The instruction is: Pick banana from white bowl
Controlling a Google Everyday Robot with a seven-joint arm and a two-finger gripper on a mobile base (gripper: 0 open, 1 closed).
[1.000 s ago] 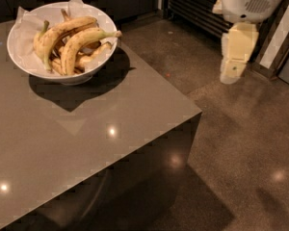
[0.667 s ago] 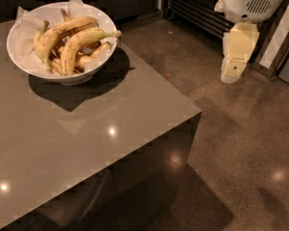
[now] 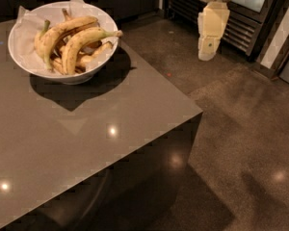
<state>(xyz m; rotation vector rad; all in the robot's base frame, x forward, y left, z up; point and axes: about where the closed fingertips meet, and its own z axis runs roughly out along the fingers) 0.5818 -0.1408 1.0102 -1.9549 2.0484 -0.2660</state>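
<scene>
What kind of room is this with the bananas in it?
Likely a kitchen or break room: a grey counter holds a white bowl of bananas, the floor is polished concrete, and the robot's tool hangs over that floor, away from the counter, beside a dark slatted unit.

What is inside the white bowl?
Bananas piled on a paper lining, the long curved banana topmost; lower ones are partly hidden, the bowl's bottom fully. The hand hangs beyond the table.

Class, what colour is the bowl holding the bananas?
The bowl is white, camera view; gripper hangs over floor.
</scene>
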